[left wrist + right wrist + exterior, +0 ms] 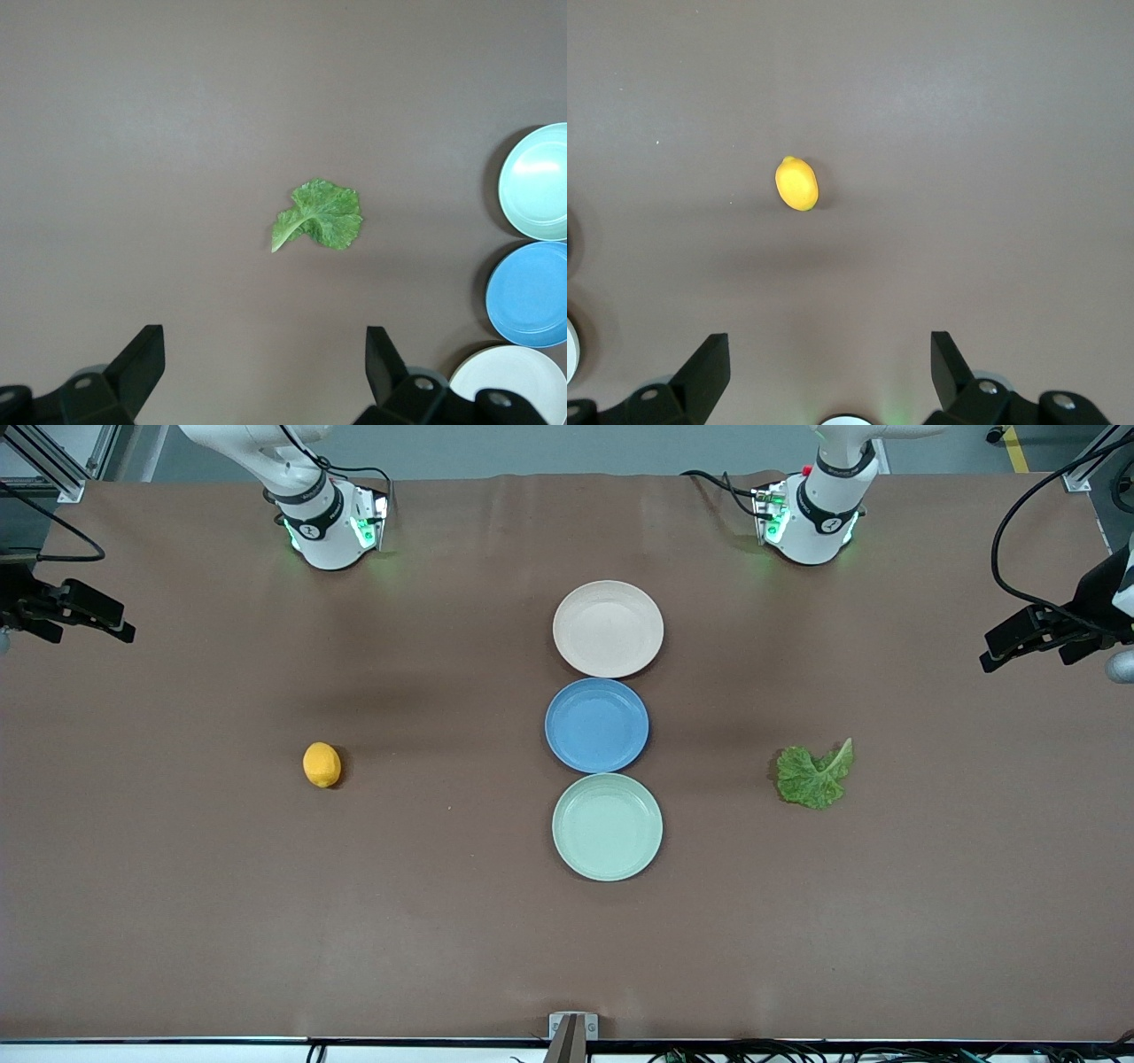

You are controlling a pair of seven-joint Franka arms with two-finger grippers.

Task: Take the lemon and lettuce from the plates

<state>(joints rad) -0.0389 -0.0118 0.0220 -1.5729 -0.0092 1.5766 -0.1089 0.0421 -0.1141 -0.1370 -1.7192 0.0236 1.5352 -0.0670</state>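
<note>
The lemon (pixel 322 765) lies on the bare table toward the right arm's end, and shows in the right wrist view (pixel 796 183). The lettuce (pixel 813 776) lies flat on the table toward the left arm's end, and shows in the left wrist view (pixel 321 215). The beige plate (pixel 608 629) and the mint green plate (pixel 607 826) are both empty. My right gripper (pixel 830 359) is open and empty, high over the table beside the lemon. My left gripper (pixel 266 354) is open and empty, high over the table beside the lettuce.
An empty blue plate (pixel 596 724) sits between the two plates, all three in a row down the table's middle; the beige one is farthest from the front camera. The arm bases (pixel 328 522) (pixel 811 514) stand along the table's farther edge.
</note>
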